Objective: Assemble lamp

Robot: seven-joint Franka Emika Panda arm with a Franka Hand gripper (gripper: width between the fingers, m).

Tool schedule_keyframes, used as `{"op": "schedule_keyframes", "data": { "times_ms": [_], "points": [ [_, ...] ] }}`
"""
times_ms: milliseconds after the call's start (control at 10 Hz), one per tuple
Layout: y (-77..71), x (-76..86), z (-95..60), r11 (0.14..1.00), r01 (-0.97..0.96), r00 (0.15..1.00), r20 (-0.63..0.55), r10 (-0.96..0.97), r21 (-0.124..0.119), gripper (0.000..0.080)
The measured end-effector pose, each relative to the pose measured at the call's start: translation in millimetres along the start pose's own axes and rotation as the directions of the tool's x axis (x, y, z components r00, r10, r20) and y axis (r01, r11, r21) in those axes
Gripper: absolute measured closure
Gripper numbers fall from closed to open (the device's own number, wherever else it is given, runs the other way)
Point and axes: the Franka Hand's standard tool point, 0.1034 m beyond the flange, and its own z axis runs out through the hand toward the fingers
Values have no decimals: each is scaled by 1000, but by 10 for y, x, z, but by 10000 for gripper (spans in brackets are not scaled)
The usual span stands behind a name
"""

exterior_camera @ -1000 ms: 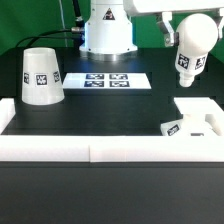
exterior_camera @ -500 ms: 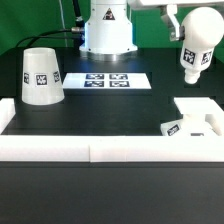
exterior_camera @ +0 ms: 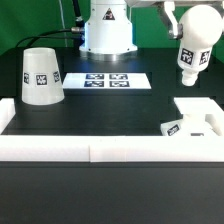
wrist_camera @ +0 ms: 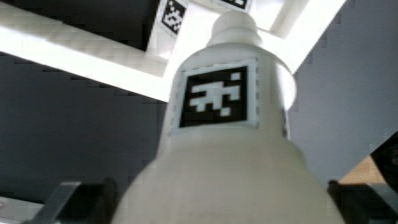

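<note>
Three white lamp parts in all: one cone shade [exterior_camera: 40, 77] and one flat base [exterior_camera: 200, 112] on the counter [exterior_camera: 110, 115], and one bulb [exterior_camera: 193, 45] between my two fingers [wrist_camera: 75, 196]. One marker board [exterior_camera: 106, 80]. White border rails [exterior_camera: 60, 148] line the near edge; their number I cannot tell.

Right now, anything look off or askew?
Only the bulb: it hangs in the air, gripped by the fingers, tilted rather than plumb. The shade stands upright on its wide end. No damage visible.
</note>
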Motion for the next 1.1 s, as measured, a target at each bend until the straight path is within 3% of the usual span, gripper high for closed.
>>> {"op": "schedule_keyframes", "data": {
  "times_ms": [300, 400, 600, 900, 1100],
  "points": [
    [70, 85, 107, 1000, 24, 999, -37, -25, -15, 220],
    [67, 112, 143, 1000, 26, 1000, -16, -26, -5, 220],
    [92, 121, 147, 1000, 24, 999, -42, -24, -17, 220],
    [16, 131, 162, 1000, 12, 999, -42, -12, -10, 220],
    [43, 152, 152, 1000, 10, 997, -80, -12, -26, 220]
  ]
}}
